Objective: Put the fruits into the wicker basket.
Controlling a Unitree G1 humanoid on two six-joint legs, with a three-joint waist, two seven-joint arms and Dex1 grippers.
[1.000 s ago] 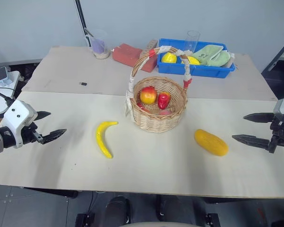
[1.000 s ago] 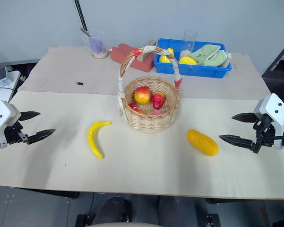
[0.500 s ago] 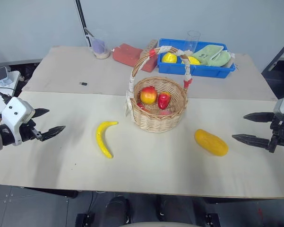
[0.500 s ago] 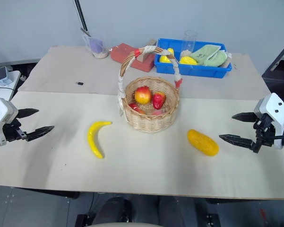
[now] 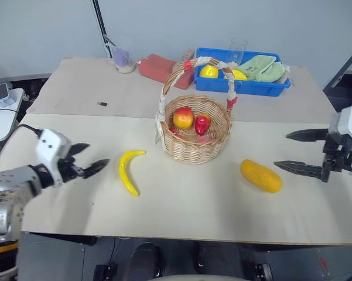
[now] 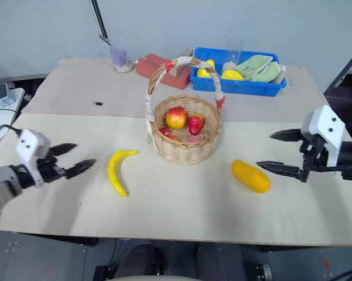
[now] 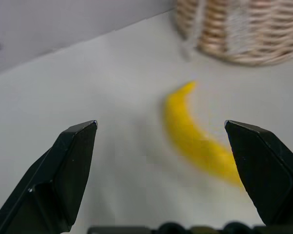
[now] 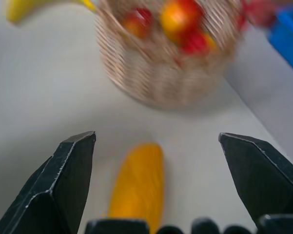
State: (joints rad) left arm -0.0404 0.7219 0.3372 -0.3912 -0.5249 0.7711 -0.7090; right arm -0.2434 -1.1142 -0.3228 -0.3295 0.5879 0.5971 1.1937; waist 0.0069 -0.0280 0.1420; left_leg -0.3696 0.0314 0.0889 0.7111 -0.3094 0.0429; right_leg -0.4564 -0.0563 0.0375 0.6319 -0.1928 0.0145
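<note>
A curved yellow banana [image 5: 127, 170] lies on the table left of the wicker basket [image 5: 194, 146], which holds a red-and-yellow apple and a small red fruit. An orange-yellow mango-like fruit [image 5: 261, 176] lies to the basket's right. My left gripper [image 5: 86, 158] is open and empty, a short way left of the banana, pointing at it; the banana [image 7: 197, 141] lies ahead between its fingers in the left wrist view. My right gripper [image 5: 291, 151] is open and empty, just right of the mango, which shows ahead [image 8: 138, 186] in the right wrist view.
A blue tray [image 5: 250, 85] with small yellow fruits, a green cloth and a clear glass stands at the back right. A red block [image 5: 164, 68] and a plastic cup [image 5: 123, 55] sit at the back. A small dark object [image 5: 103, 103] lies on the rear board.
My left gripper has moved right, toward the banana. My right gripper has moved left, toward the mango, and risen slightly. Both stay open; the fruits and basket have not moved.
</note>
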